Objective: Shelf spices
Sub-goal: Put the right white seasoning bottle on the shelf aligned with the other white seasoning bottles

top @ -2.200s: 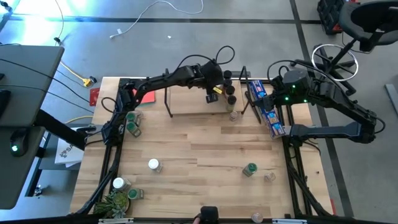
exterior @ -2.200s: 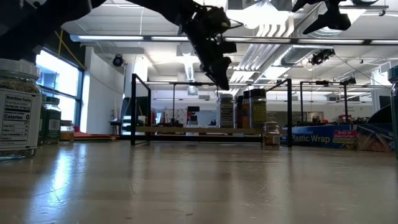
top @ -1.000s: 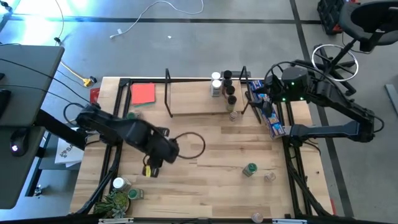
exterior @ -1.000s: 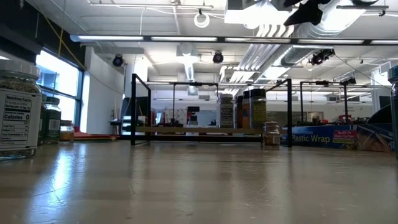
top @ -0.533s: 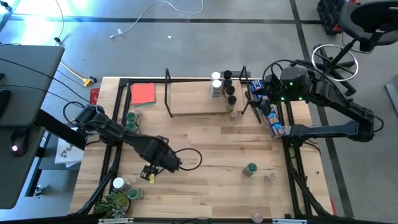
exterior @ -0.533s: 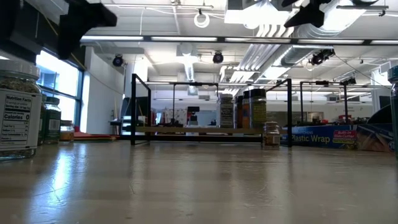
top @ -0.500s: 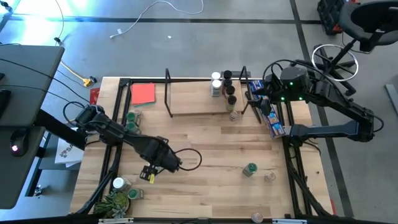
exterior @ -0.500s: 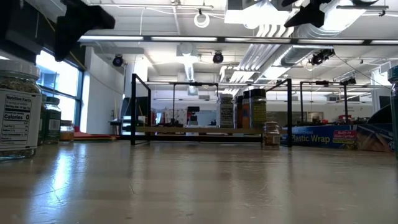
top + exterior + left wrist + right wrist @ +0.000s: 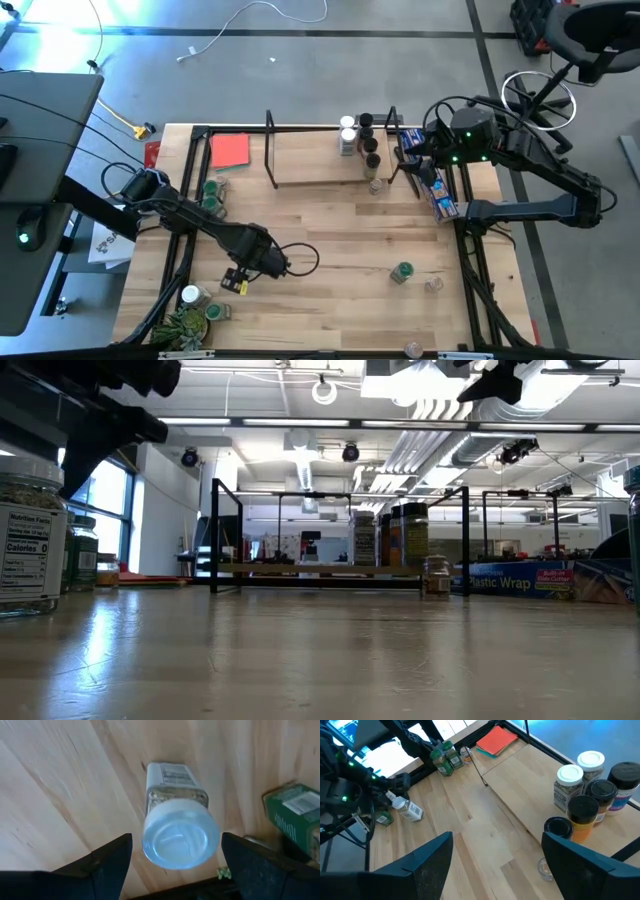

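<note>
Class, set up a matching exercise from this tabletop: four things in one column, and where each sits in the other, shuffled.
Things:
1. red card
2. blue plastic wrap box
3. potted plant
4. white-lidded jar

Places:
A. table's near left corner
B. below the open left hand
C. beside the shelf's left end
D. beside the shelf's right end

Pairs: 1-C, 2-D, 3-A, 4-B

jar (image 9: 177, 815): white lid, white printed label | green jar (image 9: 296, 815): white label | card (image 9: 230, 150): red | table (image 9: 330, 225): light wood grain | shelf jars (image 9: 587, 782): white and black lids | wrap box (image 9: 510, 580): blue, white lettering
</note>
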Controlling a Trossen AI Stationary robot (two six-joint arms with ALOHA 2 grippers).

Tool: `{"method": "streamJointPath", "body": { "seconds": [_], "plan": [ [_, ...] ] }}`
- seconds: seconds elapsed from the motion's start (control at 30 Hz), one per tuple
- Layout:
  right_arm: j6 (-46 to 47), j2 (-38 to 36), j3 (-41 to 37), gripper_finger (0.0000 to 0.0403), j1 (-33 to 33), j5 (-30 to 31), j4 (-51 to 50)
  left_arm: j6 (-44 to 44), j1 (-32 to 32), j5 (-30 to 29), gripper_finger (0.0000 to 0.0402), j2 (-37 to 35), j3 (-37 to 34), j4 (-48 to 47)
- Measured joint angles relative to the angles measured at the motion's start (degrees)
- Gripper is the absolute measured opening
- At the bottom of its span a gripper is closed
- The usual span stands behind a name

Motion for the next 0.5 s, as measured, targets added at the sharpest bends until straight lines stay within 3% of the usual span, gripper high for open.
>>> {"method": "streamJointPath", "body": {
  "seconds": [0.2,0.5],
  "plan": [
    [0.19,0.00,0.00,0.0300,0.00,0.02,0.00,-3.89,0.00,0.46,0.0283,0.00,-1.93,4.87],
    [0.41,-0.01,0.00,0.0300,0.00,0.24,0.01,-7.34,0.12,0.71,0.0190,-0.11,-4.63,5.66]
  ]
}}
